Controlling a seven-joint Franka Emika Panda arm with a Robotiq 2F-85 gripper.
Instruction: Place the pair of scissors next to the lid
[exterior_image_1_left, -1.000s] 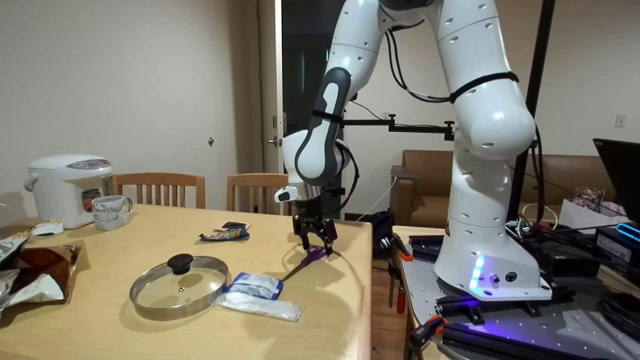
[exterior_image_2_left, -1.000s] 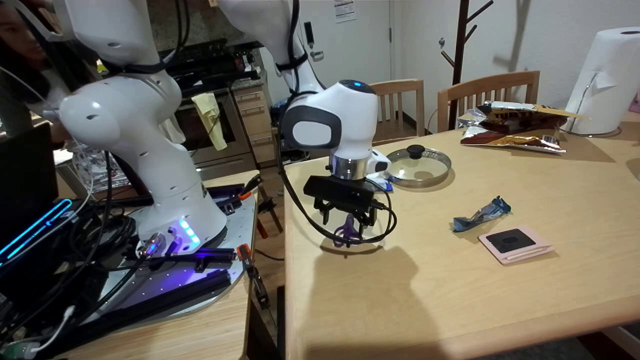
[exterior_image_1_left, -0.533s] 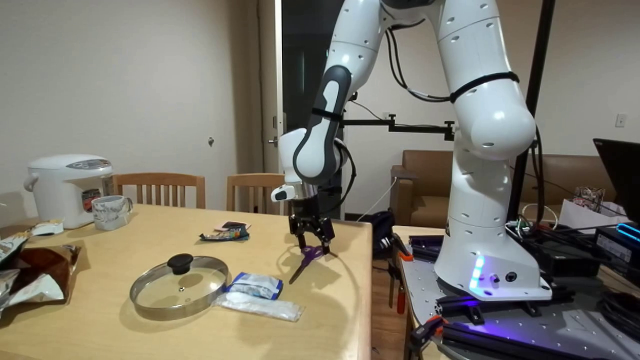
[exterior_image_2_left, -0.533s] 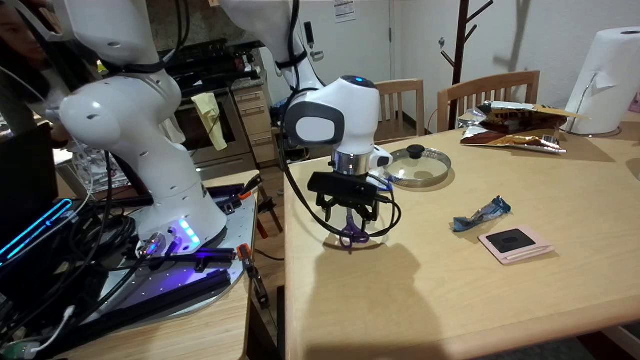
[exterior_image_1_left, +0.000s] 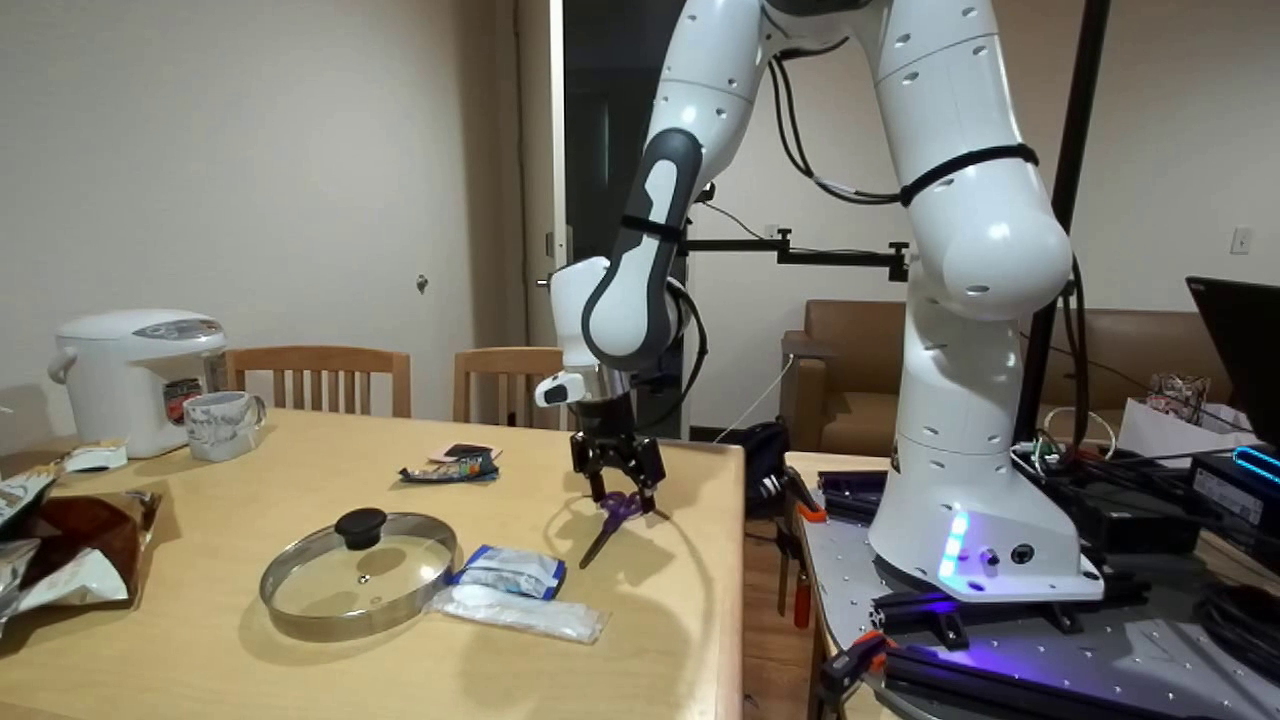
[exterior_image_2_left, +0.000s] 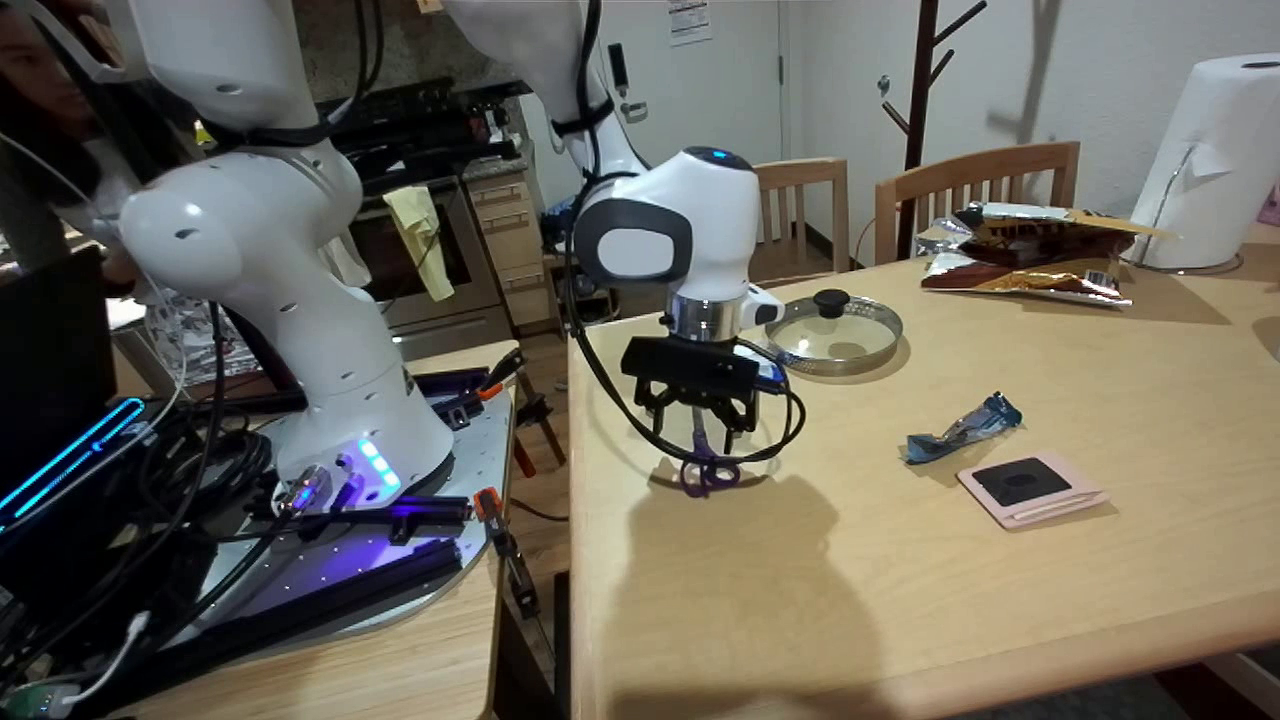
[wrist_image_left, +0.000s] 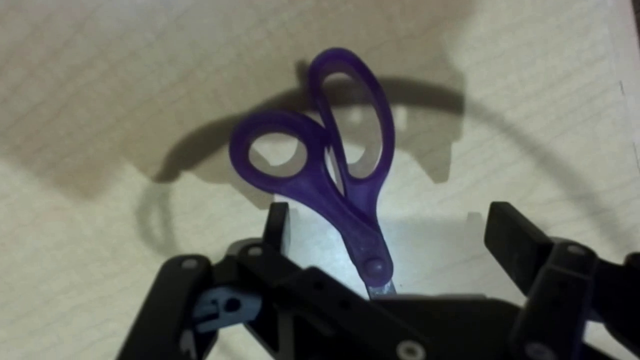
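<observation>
The purple-handled scissors (exterior_image_1_left: 615, 515) lie on the table, with their blades pointing towards the packets beside the lid. They also show in an exterior view (exterior_image_2_left: 702, 443), partly behind a cable, and in the wrist view (wrist_image_left: 365, 245), where most of the blades are hidden under the gripper. My gripper (exterior_image_1_left: 622, 500) is open low over the scissors, as an exterior view (exterior_image_2_left: 696, 436) also shows. In the wrist view the fingers (wrist_image_left: 385, 215) stand wide apart with the scissors' neck between them, nearer the left finger. The glass lid (exterior_image_1_left: 365, 580) lies farther along the table, also in an exterior view (exterior_image_2_left: 835, 338).
A white-and-blue packet (exterior_image_1_left: 512, 570) and a flat clear packet (exterior_image_1_left: 525, 612) lie between scissors and lid. A wrapper (exterior_image_2_left: 965, 430) and a pink wallet (exterior_image_2_left: 1035, 490) lie apart. A mug (exterior_image_1_left: 222, 425), a white water boiler (exterior_image_1_left: 140, 385) and snack bags (exterior_image_2_left: 1040, 260) stand farther off.
The scissors have turned and shifted slightly between the fingers, so their tip is now clear of the white-and-blue packet. The gripper has moved a little, with its fingers now open around them.
</observation>
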